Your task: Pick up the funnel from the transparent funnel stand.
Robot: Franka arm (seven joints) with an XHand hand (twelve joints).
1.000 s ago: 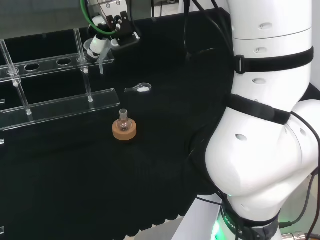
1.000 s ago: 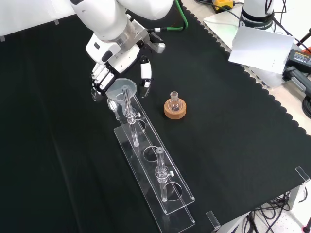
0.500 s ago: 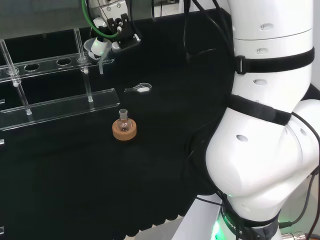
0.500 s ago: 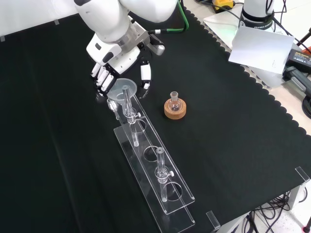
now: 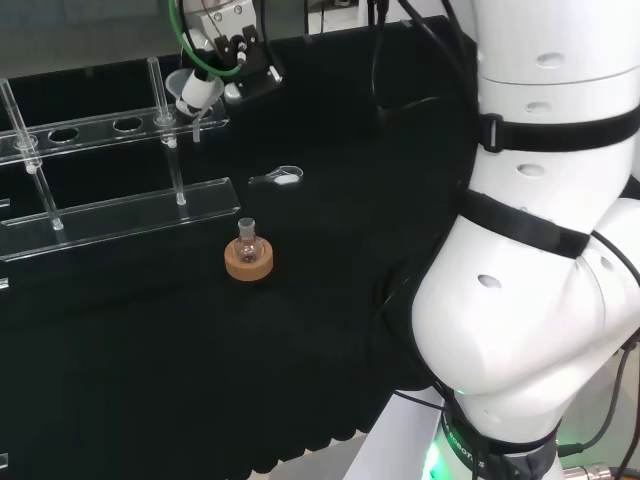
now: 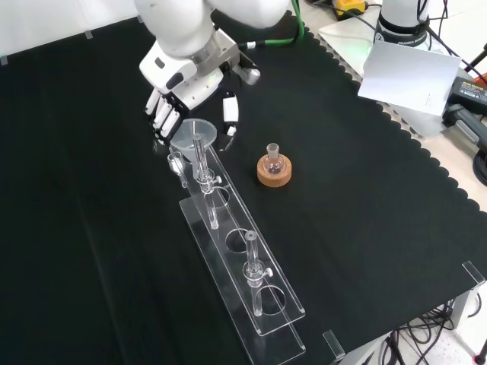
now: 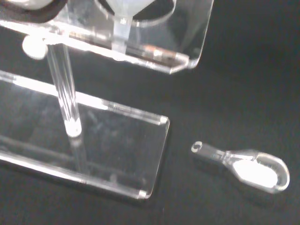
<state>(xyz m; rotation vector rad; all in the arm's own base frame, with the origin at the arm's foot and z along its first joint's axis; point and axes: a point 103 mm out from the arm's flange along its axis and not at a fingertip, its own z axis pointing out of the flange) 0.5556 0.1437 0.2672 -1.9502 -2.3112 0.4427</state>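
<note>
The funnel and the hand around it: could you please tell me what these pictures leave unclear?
- Funnel contact: front view, fingers sit behind the clear rim; touching or apart, cannot tell.
- Funnel stem tip: head view, too small against the stand.
- Funnel cone: wrist view, cut off by the edge.

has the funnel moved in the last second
Yes. In the head view the funnel, held by the hand, has shifted slightly against the stand's top shelf.

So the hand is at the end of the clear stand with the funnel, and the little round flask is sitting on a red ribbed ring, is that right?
Not quite. The hand is at the end of the clear stand by the funnel, but the little round flask sits on a cork ring, not a red ribbed one. The front view shows its tan colour plainly.
</note>
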